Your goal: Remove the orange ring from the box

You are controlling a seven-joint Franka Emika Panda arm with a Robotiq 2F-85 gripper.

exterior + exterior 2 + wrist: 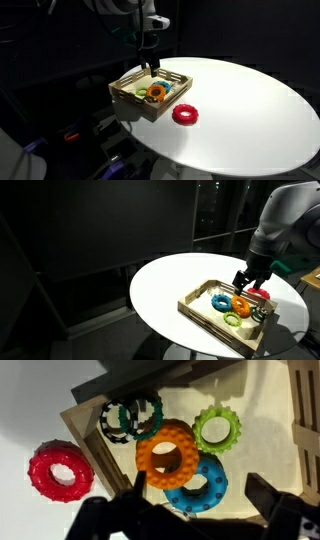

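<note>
The orange ring (167, 454) lies in the box (285, 420), partly on top of a blue ring (203, 485). It also shows in both exterior views (157, 93) (241, 305). The box (128, 82) (200, 293) is a shallow light-wood tray. My gripper (196, 493) is open above the rings, its fingers at either side of the blue ring and empty. In the exterior views the gripper (151, 66) (246, 283) hovers just over the box.
A red ring (60, 472) (185, 115) lies on the white round table (250, 110) outside the box. A green ring (216, 429) and a dark teal ring (130, 418) lie in the box. The surroundings are dark.
</note>
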